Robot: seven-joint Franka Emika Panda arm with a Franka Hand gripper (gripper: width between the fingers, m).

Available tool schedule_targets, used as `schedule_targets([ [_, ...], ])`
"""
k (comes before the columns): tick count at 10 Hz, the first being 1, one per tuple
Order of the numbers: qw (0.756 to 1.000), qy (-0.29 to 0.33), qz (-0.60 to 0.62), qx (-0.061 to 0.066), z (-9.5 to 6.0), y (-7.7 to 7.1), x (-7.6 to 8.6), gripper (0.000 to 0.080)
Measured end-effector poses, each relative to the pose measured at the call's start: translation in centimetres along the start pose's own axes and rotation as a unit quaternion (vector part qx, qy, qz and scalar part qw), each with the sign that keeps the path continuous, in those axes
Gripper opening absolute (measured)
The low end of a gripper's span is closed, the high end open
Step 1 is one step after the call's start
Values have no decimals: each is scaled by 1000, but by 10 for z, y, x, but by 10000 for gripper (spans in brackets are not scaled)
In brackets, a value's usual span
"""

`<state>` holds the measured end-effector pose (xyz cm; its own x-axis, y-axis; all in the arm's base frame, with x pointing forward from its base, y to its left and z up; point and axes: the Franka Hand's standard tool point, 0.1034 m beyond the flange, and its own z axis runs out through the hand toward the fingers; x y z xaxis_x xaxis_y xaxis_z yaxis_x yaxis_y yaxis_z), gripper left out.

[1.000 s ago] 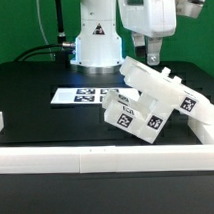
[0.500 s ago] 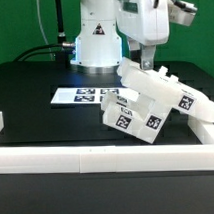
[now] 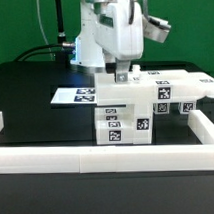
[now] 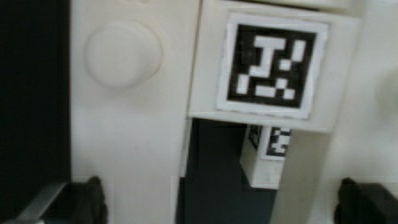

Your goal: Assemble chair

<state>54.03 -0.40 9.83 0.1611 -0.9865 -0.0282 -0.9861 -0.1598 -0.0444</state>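
The chair (image 3: pixel 135 109), a cluster of smooth white blocky plastic slabs and cube-ended pieces, stands on the black table (image 3: pixel 34 88) just behind the long plain white rail (image 3: pixel 57 157). Square black-and-white tags (image 3: pixel 116 134) cover its flat faces. Up close, one slab (image 4: pixel 134 110) shows a shallow round disc beside a tag. The claw (image 3: pixel 122 66) hangs directly over the chair, jaws wide, with dark fingertips (image 4: pixel 75 200) straddling the part. The thin marker board (image 3: pixel 73 95) lies flat at the exterior view's left.
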Motion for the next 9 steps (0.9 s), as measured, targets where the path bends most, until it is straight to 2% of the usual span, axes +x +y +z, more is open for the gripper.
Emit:
schedule_targets([
  [2, 1000, 7, -10, 5, 0, -2, 10, 649],
  [5, 999, 23, -15, 24, -1, -9, 16, 649],
  [9, 997, 46, -22, 50, -5, -30, 25, 649],
])
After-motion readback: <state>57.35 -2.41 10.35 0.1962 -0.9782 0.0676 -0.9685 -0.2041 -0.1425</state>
